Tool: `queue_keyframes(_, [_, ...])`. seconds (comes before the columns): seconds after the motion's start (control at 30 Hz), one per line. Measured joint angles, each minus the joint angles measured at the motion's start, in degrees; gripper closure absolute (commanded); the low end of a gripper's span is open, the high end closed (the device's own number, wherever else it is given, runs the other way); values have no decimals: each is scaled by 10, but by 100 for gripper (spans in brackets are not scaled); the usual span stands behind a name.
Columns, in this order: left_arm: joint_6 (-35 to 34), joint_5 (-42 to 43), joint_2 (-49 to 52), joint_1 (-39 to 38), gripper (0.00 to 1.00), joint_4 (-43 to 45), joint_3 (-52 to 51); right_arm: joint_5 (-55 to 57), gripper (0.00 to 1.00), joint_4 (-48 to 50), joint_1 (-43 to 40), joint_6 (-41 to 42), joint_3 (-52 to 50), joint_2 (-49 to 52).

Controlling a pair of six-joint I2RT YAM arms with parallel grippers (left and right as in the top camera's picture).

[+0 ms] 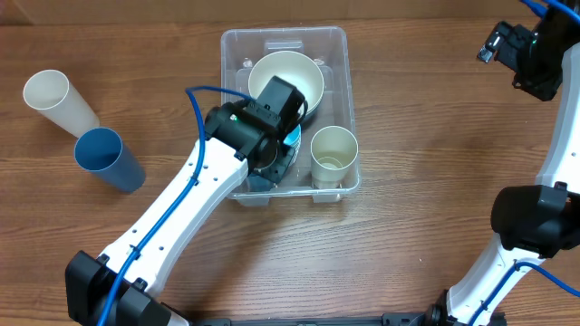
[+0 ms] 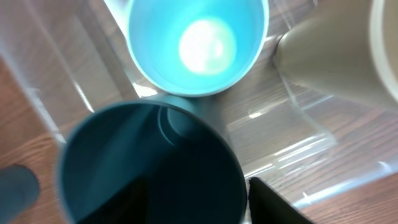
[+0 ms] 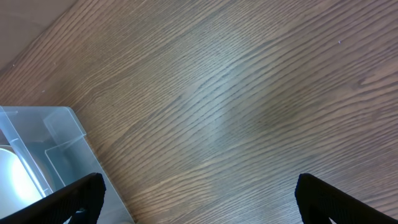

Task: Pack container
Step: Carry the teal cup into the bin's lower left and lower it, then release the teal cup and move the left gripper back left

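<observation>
The clear container (image 1: pixel 337 50) stands mid-table. It holds a cream bowl (image 1: pixel 288 77), a cream cup (image 1: pixel 333 152), a light blue cup (image 1: pixel 293 140) and a dark blue cup. My left gripper (image 1: pixel 272 163) reaches down into its near left part. In the left wrist view the left gripper (image 2: pixel 199 190) is partly open above a dark blue cup (image 2: pixel 124 155), whose mouth faces the camera. Both fingers show. The light blue cup (image 2: pixel 199 43) and the cream cup (image 2: pixel 336 56) lie beyond it. My right gripper (image 1: pixel 509 50) (image 3: pixel 199 186) is open and empty above bare wood, right of the container's corner (image 3: pixel 59 140).
A cream cup (image 1: pixel 56 100) and a blue cup (image 1: pixel 111 158) stand upright on the wooden table, left of the container. The left arm slants from the near left edge to the container. The right arm rises along the right edge.
</observation>
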Motion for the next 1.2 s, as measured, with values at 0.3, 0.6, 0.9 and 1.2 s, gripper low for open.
queue_keyframes(0.3, [-5,-5,0,0,71,-60,27,0,0,0,0,0,0,0])
queue_keyframes(0.6, [-11,-2,0,0,79,-64,27,0,0,0,0,0,0,0])
queue_keyframes(0.9, [-32,-12,4,1,55,-93,110,0,0,0,0,0,0,0])
queue_keyframes(1.2, [-90,-90,2,147,48,-212,266,0,0,0,0,0,0,0])
